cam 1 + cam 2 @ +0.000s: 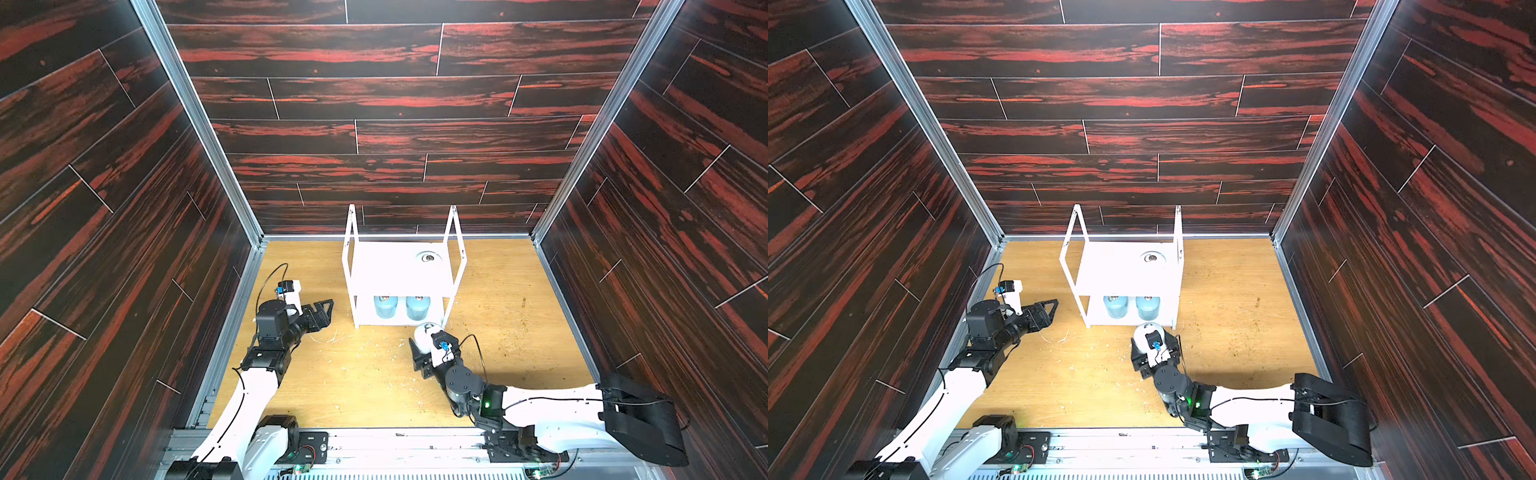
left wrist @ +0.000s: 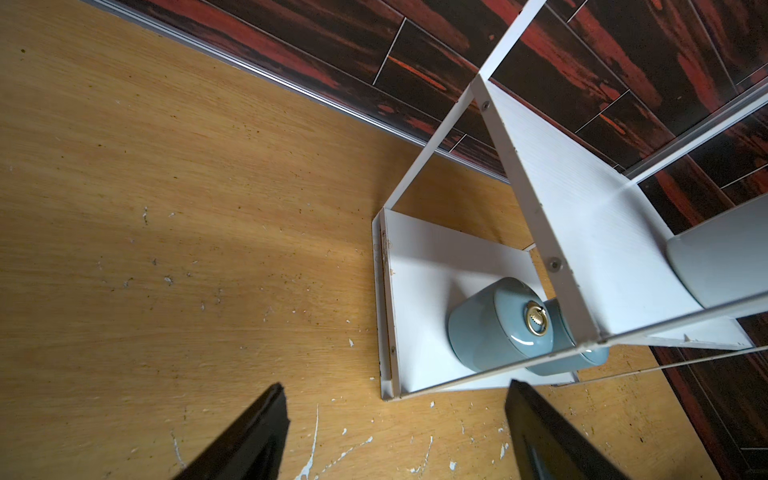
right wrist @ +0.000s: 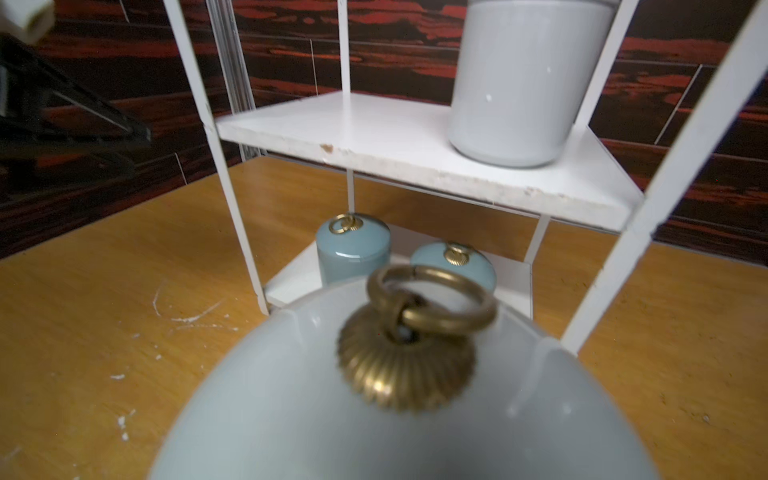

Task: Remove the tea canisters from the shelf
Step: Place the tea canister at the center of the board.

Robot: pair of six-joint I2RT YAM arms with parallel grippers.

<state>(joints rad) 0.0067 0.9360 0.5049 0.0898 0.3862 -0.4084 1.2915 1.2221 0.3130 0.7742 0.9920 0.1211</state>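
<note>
The white two-tier shelf [image 1: 395,272] [image 1: 1121,272] stands at the back of the wooden floor. On its upper board sits one white tea canister [image 1: 428,257] [image 3: 519,83]. Two light blue tea canisters [image 1: 384,306] [image 1: 417,307] stand side by side on the lower board, each with a brass ring pull [image 2: 536,322]. Just in front of the shelf's right front post, my right gripper [image 1: 424,347] is shut on another white tea canister [image 1: 424,333] [image 3: 291,415], off the shelf. My left gripper [image 1: 328,311] [image 2: 397,388] stands open and empty to the left of the shelf's lower tier.
Dark red-streaked wall panels [image 1: 374,124] and aluminium corner posts [image 1: 199,124] close in the back and both sides. The wooden floor [image 1: 353,374] carries white scratches and flecks. A metal rail [image 1: 395,444] with both arm bases runs along the front edge.
</note>
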